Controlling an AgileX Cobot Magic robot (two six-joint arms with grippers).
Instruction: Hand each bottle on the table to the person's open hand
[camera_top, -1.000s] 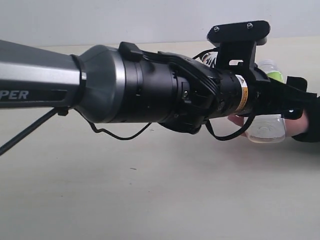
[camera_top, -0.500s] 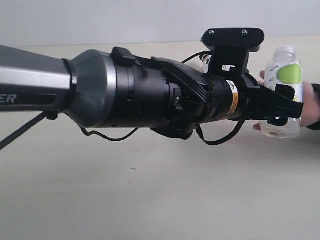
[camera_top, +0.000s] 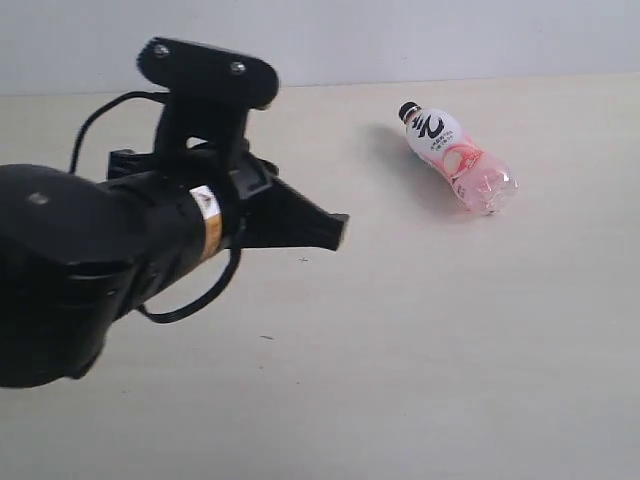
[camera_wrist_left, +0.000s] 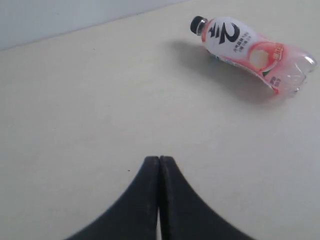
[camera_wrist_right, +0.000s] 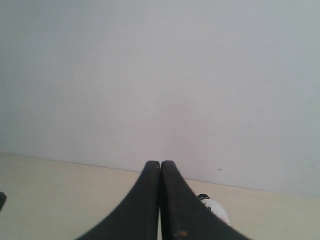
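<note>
Plain lab setup: bare beige table (camera_top: 450, 360), blank wall (camera_top: 400, 40)

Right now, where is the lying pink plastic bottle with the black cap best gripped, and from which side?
Likely mid-body on the pink plastic bottle, from above, jaws across its length. It lies on its side on the beige table, both flanks free; the black cap end is narrow and could slip. The left gripper is shut, so open first.

Pink bottle (camera_wrist_left: 252, 49) lies on table (camera_wrist_left: 90, 110); left pincer (camera_wrist_left: 159, 165) closed.

Large black "2" on pink bottle (camera_wrist_left: 252, 50)
</note>
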